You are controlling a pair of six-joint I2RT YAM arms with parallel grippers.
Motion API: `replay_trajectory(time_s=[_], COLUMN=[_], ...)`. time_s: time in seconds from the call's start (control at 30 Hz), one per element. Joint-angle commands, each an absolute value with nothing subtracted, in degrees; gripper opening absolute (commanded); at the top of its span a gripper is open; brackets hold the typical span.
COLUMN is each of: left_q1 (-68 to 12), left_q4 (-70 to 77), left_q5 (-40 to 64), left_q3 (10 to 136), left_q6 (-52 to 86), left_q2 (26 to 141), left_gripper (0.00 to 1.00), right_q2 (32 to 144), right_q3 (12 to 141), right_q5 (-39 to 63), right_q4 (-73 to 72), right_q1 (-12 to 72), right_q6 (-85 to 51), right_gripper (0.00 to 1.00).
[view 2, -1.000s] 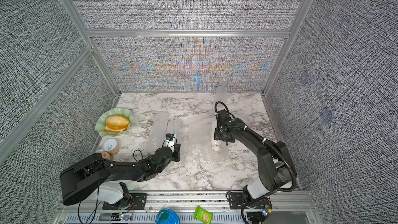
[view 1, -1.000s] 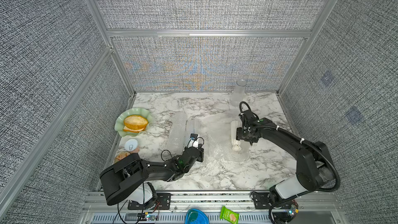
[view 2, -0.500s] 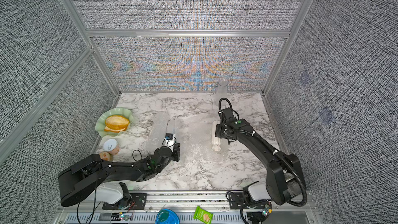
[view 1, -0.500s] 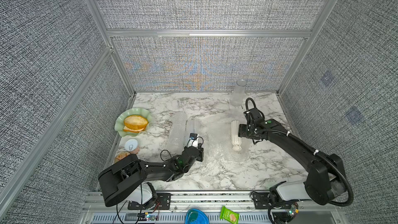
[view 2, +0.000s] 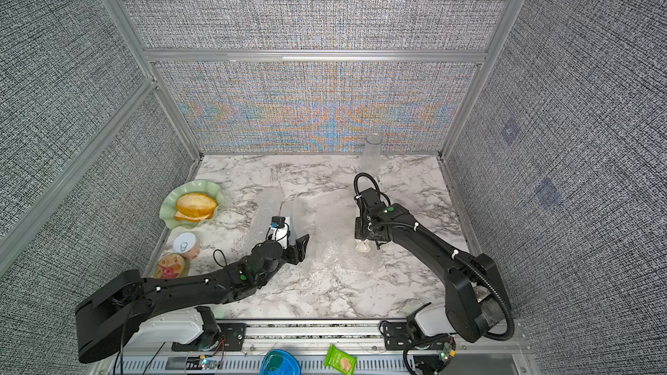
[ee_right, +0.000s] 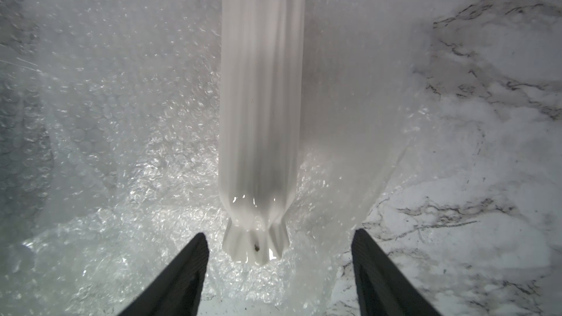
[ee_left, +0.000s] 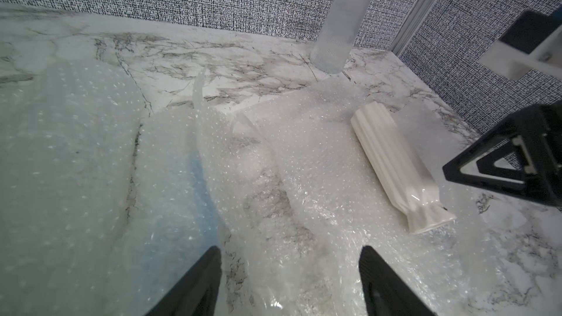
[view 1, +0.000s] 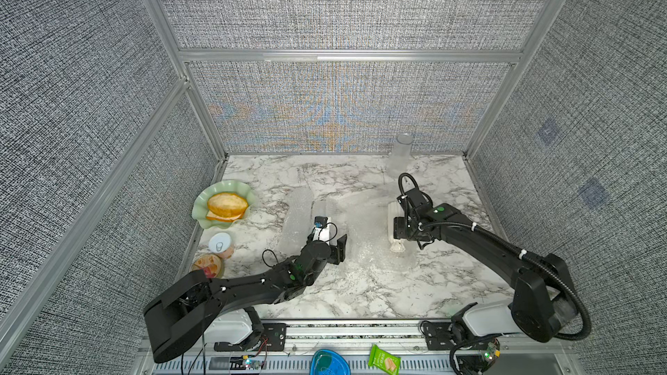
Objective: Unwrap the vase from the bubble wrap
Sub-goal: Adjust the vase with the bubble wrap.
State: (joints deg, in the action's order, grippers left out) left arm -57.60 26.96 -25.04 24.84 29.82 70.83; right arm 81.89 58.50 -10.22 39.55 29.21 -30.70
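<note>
A white ribbed vase [view 1: 392, 218] lies on its side on a spread sheet of bubble wrap [view 1: 361, 243], bare on top, its flared mouth toward the table's front. The right wrist view shows the vase [ee_right: 261, 101] running lengthwise, with my right gripper [ee_right: 279, 235] open and one finger on each side of the mouth, not touching it. In both top views that gripper [view 1: 397, 232] hovers over the vase. My left gripper [view 1: 341, 247] stands open at the wrap's left edge; the left wrist view shows bubble wrap [ee_left: 273, 177] between its spread fingers [ee_left: 209, 269] and the vase [ee_left: 395, 159] beyond.
A second, rolled sheet of wrap [view 1: 297, 218] lies left of the left gripper. A tall clear glass cylinder [view 1: 400, 155] stands at the back wall. A green plate [view 1: 202, 207] with bread, a can [view 1: 220, 245] and a fruit cup [view 1: 207, 265] line the left edge.
The left gripper's jaws have gone from shut to open. The right arm drew back a little from the vase and has come over it again.
</note>
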Motion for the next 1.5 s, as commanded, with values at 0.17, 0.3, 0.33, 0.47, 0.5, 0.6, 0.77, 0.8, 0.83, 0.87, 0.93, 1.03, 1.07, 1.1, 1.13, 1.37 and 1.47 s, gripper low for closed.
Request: replay_trajectory(time_s=[0.17,0.3,0.33,0.47,0.5,0.6,0.77,0.8,0.83,0.87,0.93,1.03,1.07,1.1,1.13,1.37,1.47], left_q1=[-56.6,-56.1,-56.1,-55.7,-55.7,-55.4,-55.0,-54.8,-54.6,-54.4,-54.1,-53.5,-53.2,-53.0,-52.8,-51.1,-50.1], left_q4=[16.8,13.8,13.5,13.6,13.7,13.5,13.3,13.3,13.2,13.1,13.1,12.9,12.8,12.6,12.2,8.7,6.8], left_q5=[-25.8,-24.8,-24.7,-24.2,-24.1,-24.0,-23.5,-23.3,-23.2,-22.9,-22.4,-21.6,-21.2,-20.9,-20.6,-17.1,-14.9], left_q3=[28.7,30.0,29.9,29.3,29.1,29.1,29.1,29.1,29.1,29.1,29.0,29.2,29.3,29.4,29.6,32.5,34.2], left_q6=[26.8,27.2,27.2,27.4,27.4,27.5,27.1,27.0,26.9,26.9,26.8,26.7,26.7,26.7,26.7,27.1,27.9], left_q2=[64.9,63.5,63.0,61.6,61.4,61.3,60.7,60.5,60.3,60.1,59.7,59.3,59.3,59.2,59.3,60.8,62.2], left_gripper=[0.93,0.94,0.94,0.94,0.94,0.93,0.93,0.93,0.94,0.93,0.94,0.94,0.94,0.94,0.94,0.94,0.93], right_q2=[90.6,95.7,96.7,101.0,102.1,105.0,105.7,105.7,105.5,105.4,104.9,103.0,102.0,101.2,100.4,96.3,95.8], right_q3=[63.4,65.6,66.0,68.5,69.2,71.7,73.2,73.5,73.7,74.0,74.4,74.7,74.6,74.6,74.7,74.5,74.6], right_q5=[-10.9,-11.2,-10.9,-10.4,-10.4,-9.9,-8.1,-8.3,-8.6,-8.8,-9.4,-9.7,-9.6,-9.5,-9.0,-6.9,-5.9], right_q4=[39.3,38.4,38.1,37.2,37.3,38.2,38.6,39.1,39.5,40.0,40.9,41.8,41.9,42.1,42.6,44.6,44.6], right_q1=[29.2,28.1,27.8,27.1,27.0,26.9,26.8,26.9,26.9,26.9,26.9,27.1,27.2,27.4,27.6,30.5,31.7], right_q6=[-27.6,-26.6,-26.3,-24.9,-24.6,-23.9,-22.2,-21.9,-21.7,-21.4,-21.0,-20.1,-19.5,-19.0,-18.3,-11.7,-9.4], right_gripper=[0.7,0.7,0.7,0.7,0.7,0.67,0.56,0.52,0.5,0.49,0.47,0.42,0.41,0.41,0.41,0.41,0.41])
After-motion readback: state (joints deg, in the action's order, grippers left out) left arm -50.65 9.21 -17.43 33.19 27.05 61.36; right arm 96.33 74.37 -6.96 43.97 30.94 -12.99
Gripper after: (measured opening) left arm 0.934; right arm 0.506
